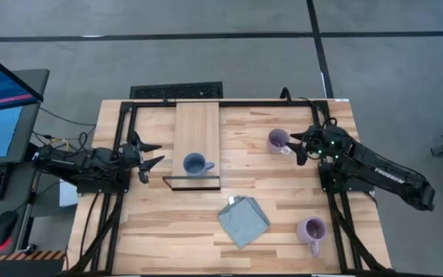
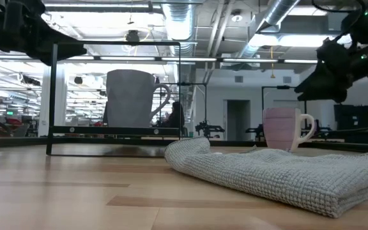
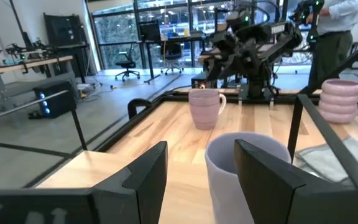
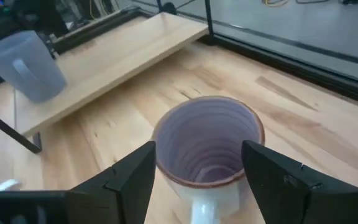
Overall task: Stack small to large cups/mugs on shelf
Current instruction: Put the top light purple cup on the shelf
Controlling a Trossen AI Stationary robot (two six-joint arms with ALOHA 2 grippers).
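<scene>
1. tabletop (image 1: 168, 231): butcher-block, carries everything; the shelf is the landmark below.
2. shelf (image 1: 197, 127): long light-wood board with a dark front edge, raised above the tabletop on a dark metal frame, running from the far edge toward the middle.
3. cloth (image 1: 243, 221): folded grey-blue, just past the shelf's front end, slightly to its right.
4. left pincer (image 1: 154, 153): just left of the shelf's front end, fingers open, holding nothing; the left wrist view looks between its fingers at the blue mug (image 3: 244, 180).
5. right pincer (image 1: 297, 146): well right of the shelf, fingers open just right of and above a lilac mug (image 4: 207, 146), not closed on it.
6. blue mug (image 1: 196, 164): upright on the shelf's front end, handle pointing right.
7. lilac mug (image 1: 278, 140): upright on the tabletop, right of the shelf, at the right pincer's tips.
8. second lilac mug (image 1: 311, 231): ribbed, on the tabletop well right of the shelf's front end, beyond the cloth, handle toward the near edge.
</scene>
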